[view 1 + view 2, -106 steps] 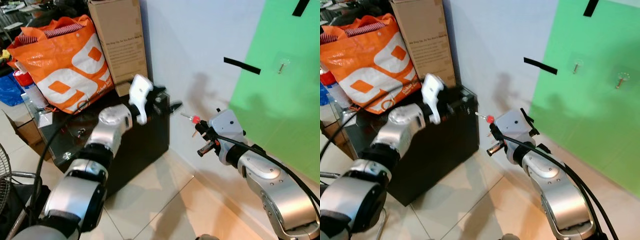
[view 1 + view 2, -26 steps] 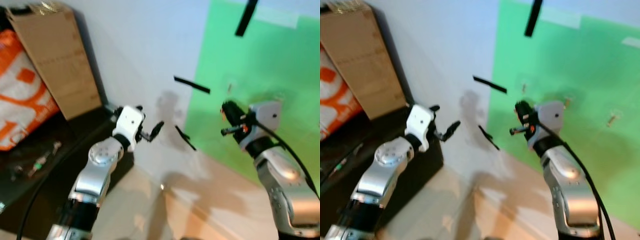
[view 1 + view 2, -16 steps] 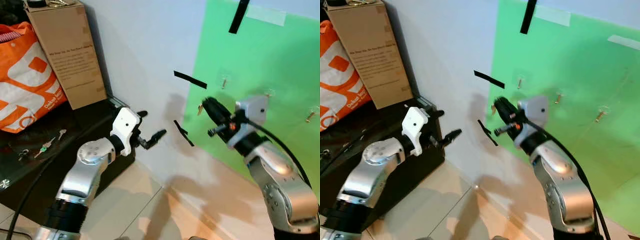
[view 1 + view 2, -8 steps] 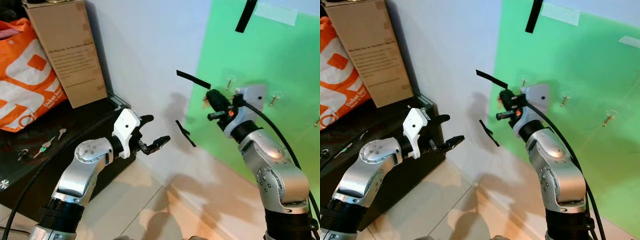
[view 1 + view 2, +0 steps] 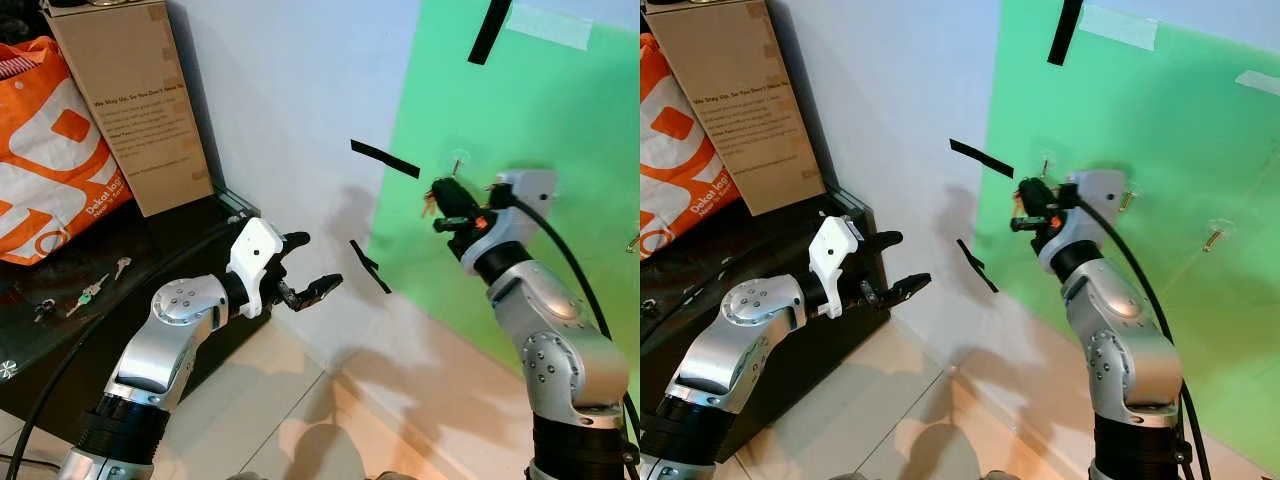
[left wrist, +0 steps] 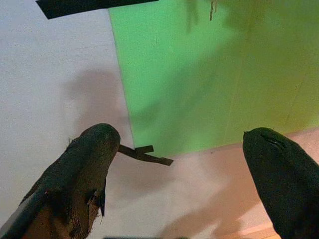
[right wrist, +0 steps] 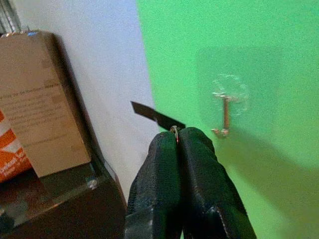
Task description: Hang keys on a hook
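Observation:
My right gripper (image 5: 443, 193) is raised against the green wall panel (image 5: 560, 130), shut on a bunch of keys (image 5: 428, 206) that hangs from its fingertips. A clear suction hook (image 5: 457, 161) with a metal prong sits on the panel just above the gripper. In the right wrist view the shut fingers (image 7: 164, 164) pinch the key ring (image 7: 174, 130), and the hook (image 7: 225, 112) lies just beyond and to one side, apart from the ring. My left gripper (image 5: 312, 264) stands open and holds nothing, low in front of the white wall.
Two more hooks (image 5: 1127, 200) (image 5: 1212, 238) sit farther right on the panel. Black tape strips (image 5: 385, 159) mark the wall. A black cabinet (image 5: 150, 250) on the left carries loose keys (image 5: 92, 293), an orange bag (image 5: 50, 150) and a cardboard box (image 5: 130, 100).
My right gripper has moved well to the right and up with the keys, ending just below the hook. The left arm has also moved.

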{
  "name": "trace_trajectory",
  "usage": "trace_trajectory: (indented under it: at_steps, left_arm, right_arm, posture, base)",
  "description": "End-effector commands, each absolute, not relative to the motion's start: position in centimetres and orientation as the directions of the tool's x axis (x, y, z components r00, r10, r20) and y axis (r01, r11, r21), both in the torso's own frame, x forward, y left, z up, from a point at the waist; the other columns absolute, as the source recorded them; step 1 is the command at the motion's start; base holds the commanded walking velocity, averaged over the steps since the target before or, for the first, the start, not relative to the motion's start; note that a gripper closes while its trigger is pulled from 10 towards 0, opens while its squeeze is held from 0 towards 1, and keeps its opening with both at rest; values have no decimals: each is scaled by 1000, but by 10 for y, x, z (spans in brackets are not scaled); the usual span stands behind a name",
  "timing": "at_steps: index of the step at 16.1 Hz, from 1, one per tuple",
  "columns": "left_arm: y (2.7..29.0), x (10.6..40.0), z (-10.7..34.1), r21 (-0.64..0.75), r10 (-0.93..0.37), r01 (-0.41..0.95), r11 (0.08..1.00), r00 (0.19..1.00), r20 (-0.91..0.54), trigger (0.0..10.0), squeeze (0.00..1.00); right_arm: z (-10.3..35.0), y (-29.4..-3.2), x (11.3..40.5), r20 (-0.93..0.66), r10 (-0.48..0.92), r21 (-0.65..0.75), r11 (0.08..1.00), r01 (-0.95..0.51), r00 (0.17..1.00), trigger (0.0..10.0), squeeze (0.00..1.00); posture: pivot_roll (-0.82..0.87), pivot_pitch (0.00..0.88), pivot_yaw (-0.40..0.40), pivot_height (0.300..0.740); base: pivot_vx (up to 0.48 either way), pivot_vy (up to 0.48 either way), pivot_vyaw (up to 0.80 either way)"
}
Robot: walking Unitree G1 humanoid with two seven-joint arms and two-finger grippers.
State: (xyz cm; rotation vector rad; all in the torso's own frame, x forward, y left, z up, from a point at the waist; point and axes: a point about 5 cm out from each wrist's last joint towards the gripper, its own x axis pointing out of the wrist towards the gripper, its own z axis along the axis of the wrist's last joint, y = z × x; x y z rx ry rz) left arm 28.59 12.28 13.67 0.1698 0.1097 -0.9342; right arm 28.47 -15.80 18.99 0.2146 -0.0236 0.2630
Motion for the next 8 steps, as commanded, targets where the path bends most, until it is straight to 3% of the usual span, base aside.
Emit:
trace_trajectory:
  at_steps: [1, 8]
  left_arm:
    - [120, 287, 143, 109, -804, 819, 563, 574, -155, 10000, 0]
    - [113, 283, 151, 76, -846, 851, 520, 525, -91, 10000, 0]
  right_arm:
    - [198, -159, 287, 74, 244, 226, 940, -255, 967, 10000, 0]
    - [195, -165, 295, 43, 185, 298, 936, -189, 982, 10000, 0]
  posture:
    - [-98, 0, 6, 740]
    - [-96, 0, 1, 740]
  base:
    - [0, 0, 0]
    - [0, 0, 0]
